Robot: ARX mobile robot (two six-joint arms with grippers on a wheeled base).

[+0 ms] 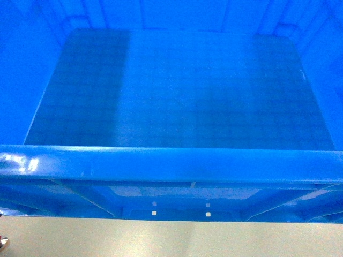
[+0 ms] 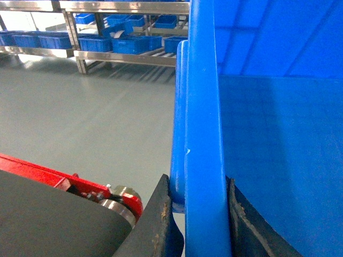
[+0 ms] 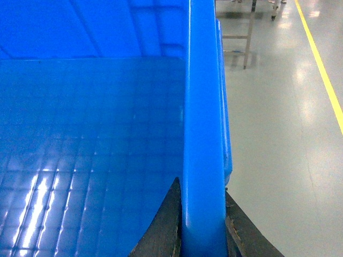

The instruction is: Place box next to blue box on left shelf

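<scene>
A large bright-blue plastic box (image 1: 177,91) fills almost the whole head view, seen from above and close up. Its smooth floor shows a faint grid pattern, and its thick flat rim runs across the lower part of the picture. Below the rim, the ribbed outer wall has a few small square holes. Under that lies a strip of pale grey floor (image 1: 171,238).

In the left wrist view, the left gripper (image 2: 201,219) is pinching one side rim of the box: a dark finger (image 2: 155,225) sits on the outer side of the rim, and another on the inner side, both pressed against the plastic. Beyond the box, across the grey floor, stand metal shelves (image 2: 123,56) holding several smaller blue bins (image 2: 128,43). A red and black part of the robot (image 2: 59,203) shows at lower left.

In the right wrist view, the right gripper (image 3: 202,225) is clamped on the opposite side rim in the same way, one dark finger on each side. A yellow line (image 3: 321,64) runs along the shiny floor to the right.
</scene>
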